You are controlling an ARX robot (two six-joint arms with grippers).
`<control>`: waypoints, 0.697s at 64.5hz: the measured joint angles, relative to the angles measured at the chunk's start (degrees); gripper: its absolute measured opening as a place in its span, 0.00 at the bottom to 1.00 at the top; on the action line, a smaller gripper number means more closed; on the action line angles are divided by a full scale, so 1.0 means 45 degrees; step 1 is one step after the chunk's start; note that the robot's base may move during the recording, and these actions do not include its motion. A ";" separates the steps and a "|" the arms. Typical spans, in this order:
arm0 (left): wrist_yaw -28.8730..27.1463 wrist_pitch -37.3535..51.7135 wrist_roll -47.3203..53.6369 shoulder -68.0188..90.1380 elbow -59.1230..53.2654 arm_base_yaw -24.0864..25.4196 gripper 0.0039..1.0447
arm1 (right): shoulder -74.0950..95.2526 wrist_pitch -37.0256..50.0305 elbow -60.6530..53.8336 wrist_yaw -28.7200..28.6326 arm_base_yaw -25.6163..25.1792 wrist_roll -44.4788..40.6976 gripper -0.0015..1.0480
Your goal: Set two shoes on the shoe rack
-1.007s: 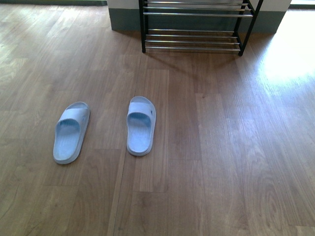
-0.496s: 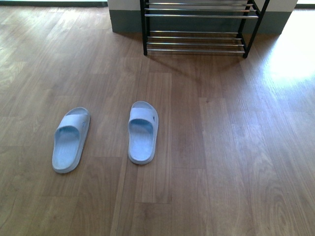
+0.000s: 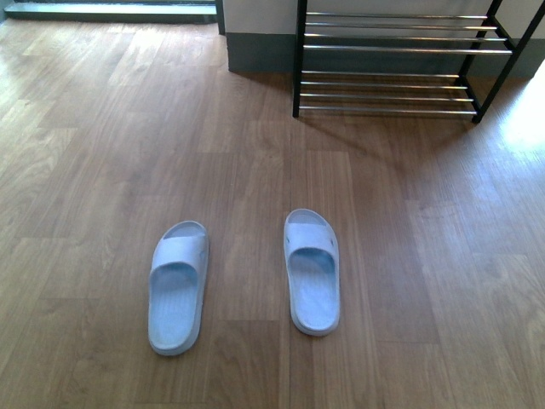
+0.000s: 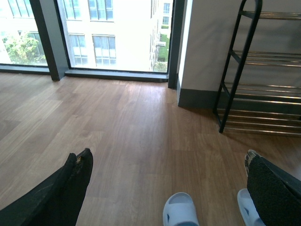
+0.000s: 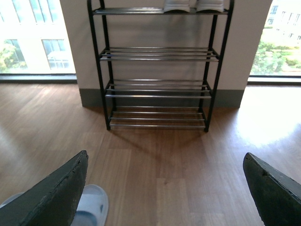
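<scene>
Wood floor [image 3: 426, 281]: pale blue left slide [image 3: 177, 288], right slide [image 3: 312, 271] lying flat, apart, near my left gripper [image 4: 167, 157]; shoe rack [image 3: 387, 85] standing well beyond.

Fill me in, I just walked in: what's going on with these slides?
Nothing is held. The left slide and right slide, pale blue, lie side by side on the wood floor. The left gripper and right gripper are open and empty. The shoe rack stands ahead by the wall.

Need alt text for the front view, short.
Two pale blue slippers lie apart on a wood floor: left slipper, right slipper, toes toward a black-framed shoe rack at the back. No arms in view.
</scene>
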 joint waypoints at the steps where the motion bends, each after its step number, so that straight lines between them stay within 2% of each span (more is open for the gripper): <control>1: -0.0005 0.0000 0.0000 0.0000 0.0000 0.0000 0.91 | 0.0000 0.0000 0.0000 0.0000 0.0000 0.0000 0.91; 18: 0.0010 0.0000 0.0005 0.0000 0.0000 0.0000 0.91 | 0.0005 0.0000 0.0000 0.0034 0.0000 0.0000 0.91; 19: 0.0010 0.0000 0.0005 0.0000 0.0000 0.0000 0.91 | 0.0087 0.0010 0.0015 -0.0369 -0.0097 -0.0010 0.91; 20: 0.0015 0.0000 0.0005 0.0000 0.0000 0.0000 0.91 | 0.0374 0.0223 0.0019 -0.1477 -0.0335 -0.0049 0.91; 22: 0.0024 0.0000 0.0005 0.0000 0.0000 0.0000 0.91 | 0.1229 0.0874 0.0044 -0.2603 -0.0355 -0.0160 0.91; 25: 0.0029 0.0000 0.0005 0.0000 0.0000 0.0000 0.91 | 0.2803 0.1991 0.0068 -0.3041 0.0068 -0.0238 0.91; 38: 0.0029 0.0000 0.0005 0.0000 0.0000 0.0000 0.91 | 1.2007 0.8077 0.1394 -0.1802 0.2297 -0.0282 0.91; 45: 0.0029 0.0000 0.0005 0.0000 0.0000 0.0000 0.91 | 1.6815 1.0409 0.2710 -0.1477 0.3016 -0.0219 0.91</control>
